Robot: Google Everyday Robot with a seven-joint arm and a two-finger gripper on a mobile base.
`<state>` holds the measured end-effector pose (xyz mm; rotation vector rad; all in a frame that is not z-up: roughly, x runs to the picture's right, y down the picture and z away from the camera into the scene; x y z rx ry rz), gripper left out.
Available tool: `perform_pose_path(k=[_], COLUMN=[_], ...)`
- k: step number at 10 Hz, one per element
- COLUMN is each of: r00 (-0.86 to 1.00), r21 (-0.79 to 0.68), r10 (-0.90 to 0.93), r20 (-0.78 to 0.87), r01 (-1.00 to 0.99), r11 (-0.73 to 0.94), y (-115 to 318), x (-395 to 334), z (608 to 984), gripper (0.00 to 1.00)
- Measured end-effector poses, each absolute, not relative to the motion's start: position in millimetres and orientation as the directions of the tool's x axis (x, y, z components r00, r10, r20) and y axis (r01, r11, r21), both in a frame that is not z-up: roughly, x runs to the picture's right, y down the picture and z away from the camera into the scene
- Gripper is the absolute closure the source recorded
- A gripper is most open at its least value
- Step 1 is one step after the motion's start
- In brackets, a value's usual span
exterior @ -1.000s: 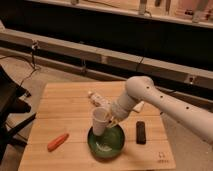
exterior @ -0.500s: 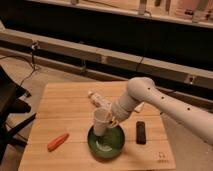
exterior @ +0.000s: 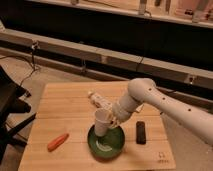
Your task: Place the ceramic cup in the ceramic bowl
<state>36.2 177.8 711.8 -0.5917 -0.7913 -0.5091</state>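
Lowering slightly since the earlier frame, the gripper [exterior: 112, 119] is clenching the ceramic cup [exterior: 102, 121] over the ceramic bowl [exterior: 106, 142], risking tipping on the sloped wall if released off-centre.

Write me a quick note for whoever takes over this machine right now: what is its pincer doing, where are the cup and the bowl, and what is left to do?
Pincer: shut on the ceramic cup, over the left part of the ceramic bowl.
Cup: upright, its base down inside the bowl's rim; whether it touches the bottom cannot be told.
Bowl: on the wooden table, near the front edge.
Done: cup picked up and brought to the bowl.
Left: set the cup down, open the pincer, draw the arm away.
Also on the table: a carrot left of the bowl, a black object to its right.
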Motion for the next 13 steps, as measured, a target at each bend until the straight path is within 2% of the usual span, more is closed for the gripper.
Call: perform_pose_path(k=[7, 8, 10, 13], r00=[0.609, 0.610, 0.613, 0.616], r21=[-0.303, -0.304, -0.307, -0.310], r10=[-0.190, -0.188, -0.184, -0.180], r20=[0.770, 0.769, 0.769, 0.767], r01=[0.611, 0.609, 0.606, 0.601], r11=[0.731, 0.732, 0.734, 0.737], y=[181.4, 181.7, 182.8, 183.8], x=[41.4, 42.3, 43.9, 46.1], z=[714.9, 715.3, 716.2, 717.2], gripper=[1.00, 0.97, 0.81, 0.79])
